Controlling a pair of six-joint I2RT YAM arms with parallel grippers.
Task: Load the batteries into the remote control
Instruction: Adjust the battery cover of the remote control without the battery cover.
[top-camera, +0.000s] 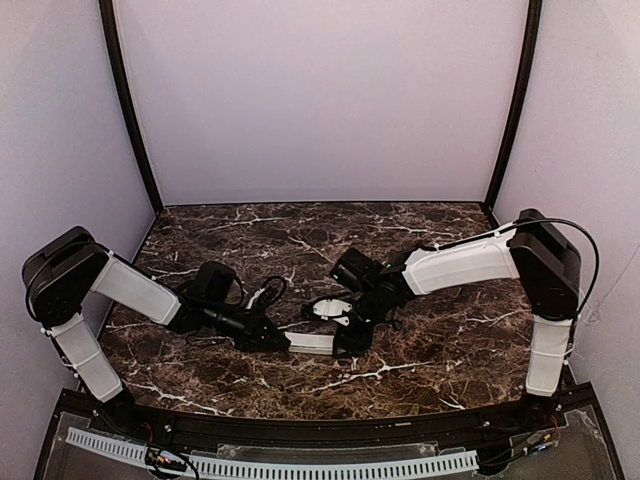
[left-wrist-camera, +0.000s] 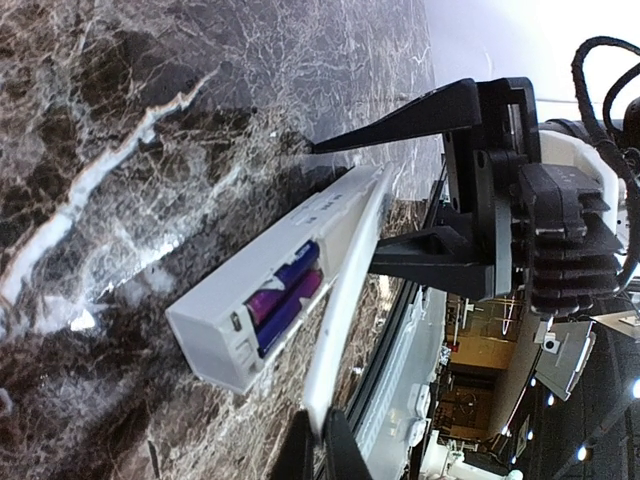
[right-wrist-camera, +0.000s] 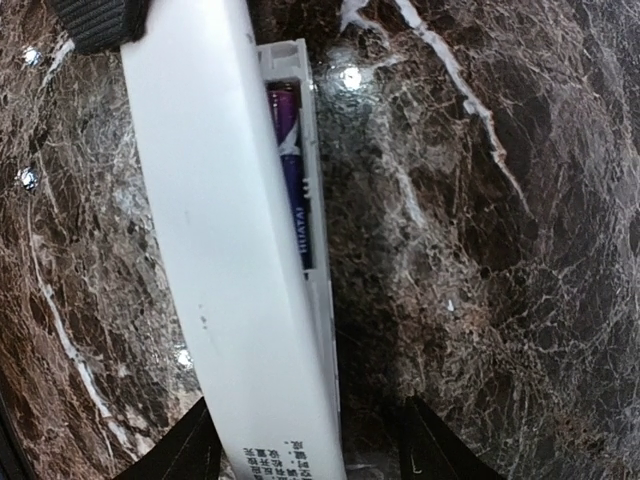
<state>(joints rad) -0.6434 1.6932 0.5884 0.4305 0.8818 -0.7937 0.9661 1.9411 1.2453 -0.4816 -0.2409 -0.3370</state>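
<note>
Slim white plastic remote control (top-camera: 310, 343) lies bottom-centre, long axis L–R between grippers; two blue-purple cylindrical batteries (left-wrist-camera: 285, 300) sit in its bay. Left gripper (left-wrist-camera: 322, 452) shut, prob pinching thin white flat cover (left-wrist-camera: 352, 260). Right gripper (right-wrist-camera: 305, 445) partly open, straddles remote end, holds nothing.

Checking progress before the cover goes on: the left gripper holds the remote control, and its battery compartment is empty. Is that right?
Not empty: two batteries lie side by side inside the remote control, as the left wrist view shows. The left gripper holds the thin white cover, not the remote control.
</note>
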